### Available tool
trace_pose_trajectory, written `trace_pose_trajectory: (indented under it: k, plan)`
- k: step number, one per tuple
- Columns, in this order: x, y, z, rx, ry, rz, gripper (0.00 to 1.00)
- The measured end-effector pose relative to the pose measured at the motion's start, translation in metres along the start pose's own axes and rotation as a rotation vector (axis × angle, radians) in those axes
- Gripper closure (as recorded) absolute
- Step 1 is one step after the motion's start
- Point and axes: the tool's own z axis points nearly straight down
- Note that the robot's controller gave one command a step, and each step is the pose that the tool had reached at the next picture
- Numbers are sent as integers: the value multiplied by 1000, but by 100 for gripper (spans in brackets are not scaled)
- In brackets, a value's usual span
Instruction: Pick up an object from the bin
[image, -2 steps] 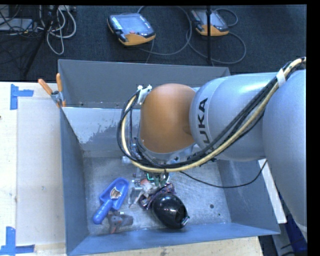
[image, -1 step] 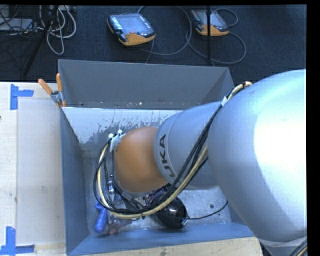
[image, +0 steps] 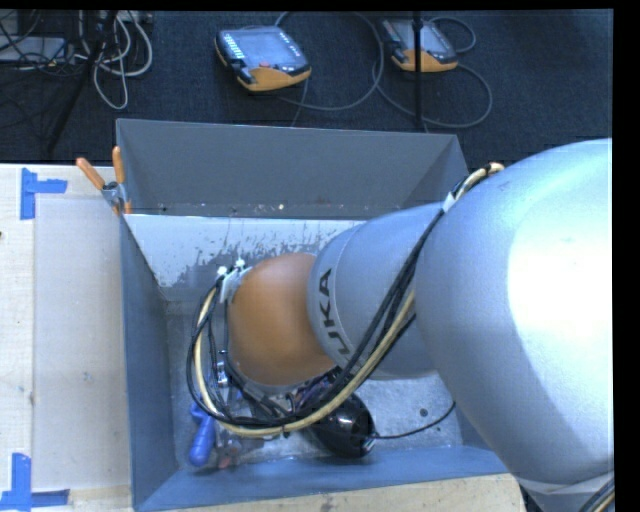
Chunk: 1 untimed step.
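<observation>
In the camera view, your arm (image: 400, 300) reaches in from the right and sits low in the bin (image: 290, 170), with its orange cover (image: 270, 320) over the left half of the floor and its cables (image: 205, 350) looping down the cover's left side and under it. The claw (image: 245, 400) is the dark hardware just below that cover, close to the floor. The cover and cables hide so much of it that you cannot tell how far open it is, or whether it has hold of anything. Two things lie nearest to it. A small blue piece (image: 203, 438) sits at the near left corner of the floor, just beside the cable loop. A black rounded lump (image: 346, 430) lies against the near wall, under the arm and to the right of the claw. From how low the wrist is, I judge you are at the grasping step, down among the things, with nothing yet lifted clear. You cannot tell which of the two the claw is set on. The next move calls for a firm close, then a straight lift that keeps the cables from snagging the blue piece or the bin's near wall.
</observation>
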Motion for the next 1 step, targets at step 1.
trace_pose_trajectory:
  k: [1]
  plan:
    - [-2, 8, -157, -1, 16, -9, 100]
